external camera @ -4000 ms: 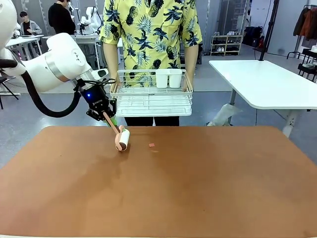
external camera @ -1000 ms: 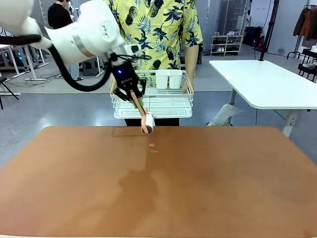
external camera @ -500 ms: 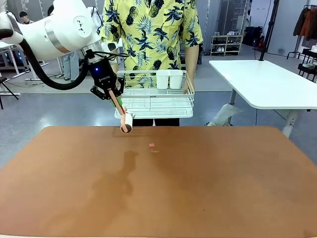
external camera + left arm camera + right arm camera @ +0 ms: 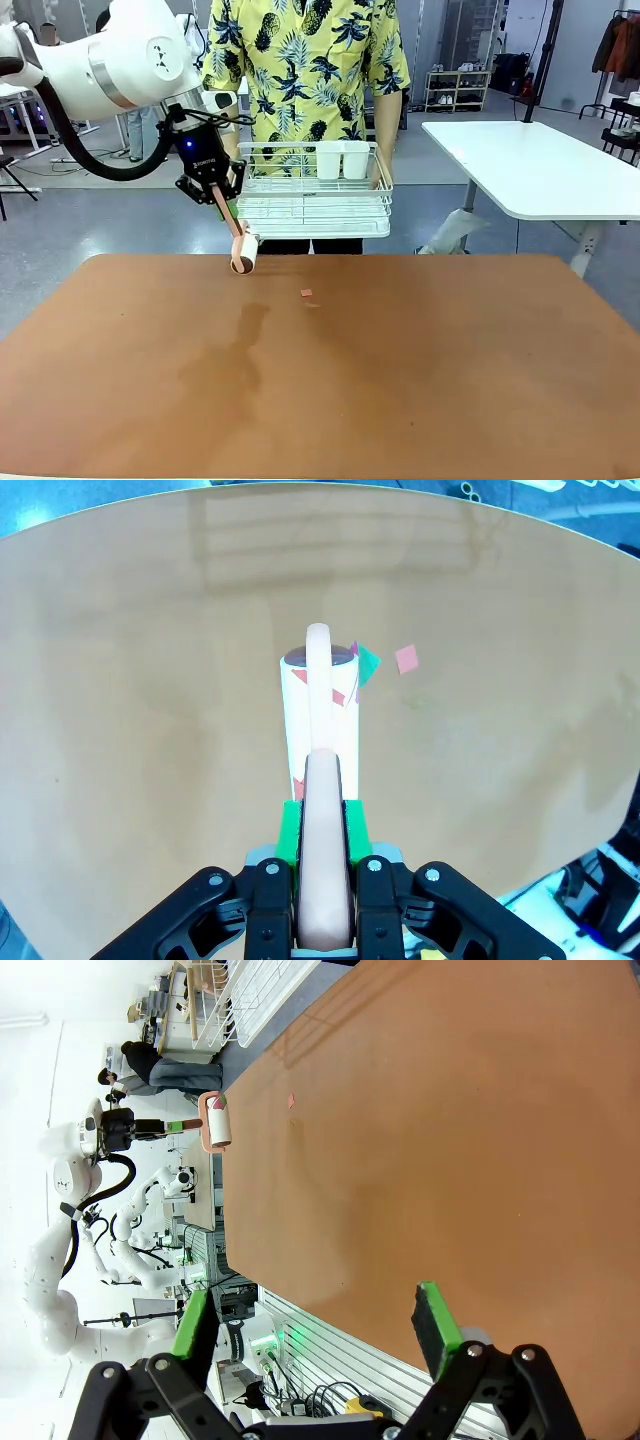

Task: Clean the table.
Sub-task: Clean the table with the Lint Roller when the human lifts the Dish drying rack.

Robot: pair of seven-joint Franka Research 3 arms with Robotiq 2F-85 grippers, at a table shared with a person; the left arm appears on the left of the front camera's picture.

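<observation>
The reddish-brown table carries one small pink paper scrap near its far edge. My left gripper is shut on the pink handle of a lint roller, whose white head hangs above the table's far left part. In the left wrist view the gripper clamps the handle and the roller has coloured scraps stuck to it, with the pink scrap lying beside its far end. My right gripper is open with nothing in it over the near table edge.
Behind the table's far edge a person holds a white wire basket with two white cups in it. A white-topped table stands to the back right. The roller's shadow falls on the table's left-centre.
My left arm has carried the lint roller leftward along the table's far edge, away from the basket. The pink scrap has stayed where it was.
</observation>
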